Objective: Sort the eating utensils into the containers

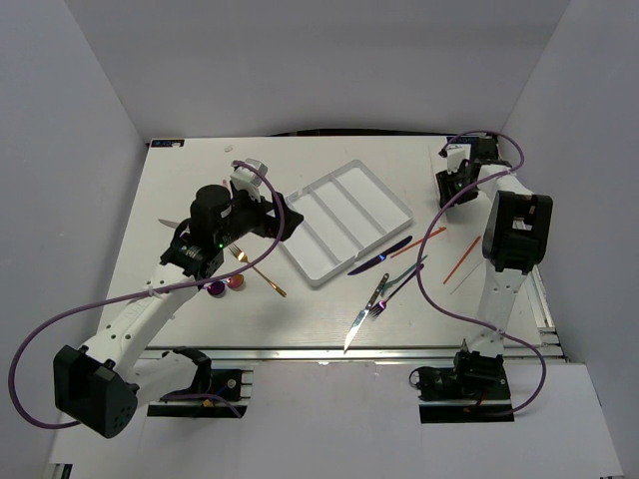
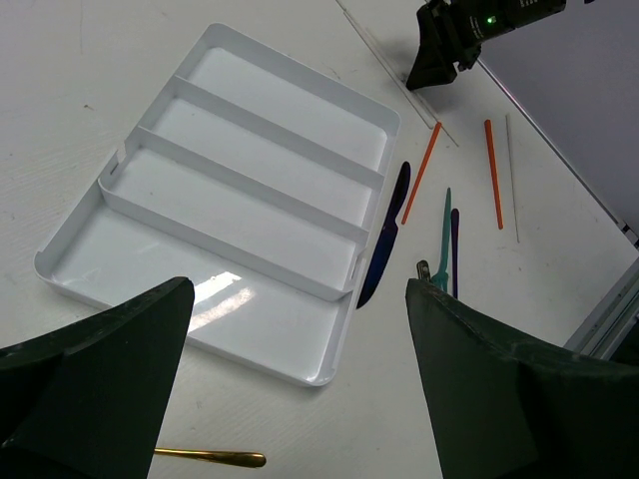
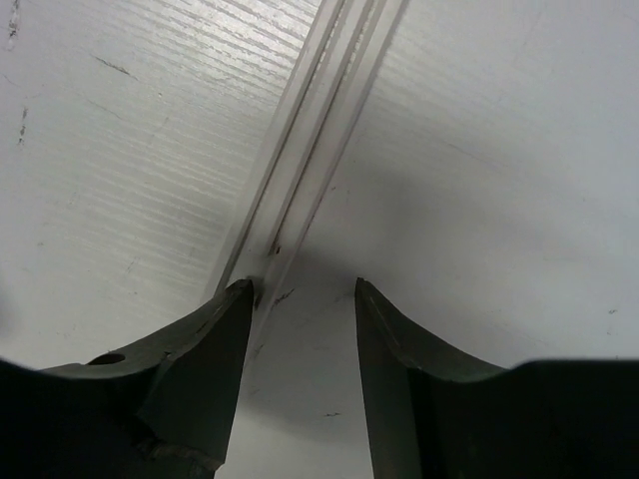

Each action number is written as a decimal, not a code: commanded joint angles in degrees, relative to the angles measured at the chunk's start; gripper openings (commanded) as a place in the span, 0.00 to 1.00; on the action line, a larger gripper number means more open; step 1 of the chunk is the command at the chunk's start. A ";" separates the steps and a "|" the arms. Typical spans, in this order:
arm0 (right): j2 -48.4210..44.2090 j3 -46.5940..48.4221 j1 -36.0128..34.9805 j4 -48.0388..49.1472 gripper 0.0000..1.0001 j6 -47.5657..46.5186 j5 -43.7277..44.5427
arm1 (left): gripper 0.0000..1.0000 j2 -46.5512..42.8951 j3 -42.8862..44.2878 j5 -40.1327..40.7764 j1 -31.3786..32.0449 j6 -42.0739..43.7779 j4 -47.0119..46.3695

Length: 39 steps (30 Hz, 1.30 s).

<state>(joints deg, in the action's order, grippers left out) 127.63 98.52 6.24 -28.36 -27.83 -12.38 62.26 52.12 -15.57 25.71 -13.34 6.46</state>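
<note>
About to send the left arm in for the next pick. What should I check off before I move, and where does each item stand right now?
1. Left end effector open, nothing held: ok.
2. Right end effector open, nothing held: not ok; it is half open and closing.
3. White tray compartments free to receive: ok, all bare.
4. Gold utensil close to the left arm: ok; whether it lies clear of its neighbours: cannot tell.
5. Purple knife clear of the tray's edge: cannot tell; it lies tight alongside.
6. Silver knife separate from other pieces: not ok; a fork lies against or across its handle.
</note>
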 commanded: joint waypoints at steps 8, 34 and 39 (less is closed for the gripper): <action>-2.65 -3.51 0.00 -0.21 0.38 -2.93 6.23 | 0.98 -1.61 1.85 0.10 0.13 0.25 0.22; -11.87 -5.18 0.79 3.57 0.00 0.76 3.96 | 0.98 -1.26 1.76 -0.16 0.13 0.42 0.05; -17.32 -7.20 -5.70 2.43 0.00 -1.25 2.80 | 0.98 -1.44 1.85 -0.42 0.13 0.33 0.05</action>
<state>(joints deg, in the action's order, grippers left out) 115.37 92.51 5.61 -26.74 -28.29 -7.51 62.26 52.12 -15.62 25.71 -13.37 6.48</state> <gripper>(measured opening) 0.054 0.982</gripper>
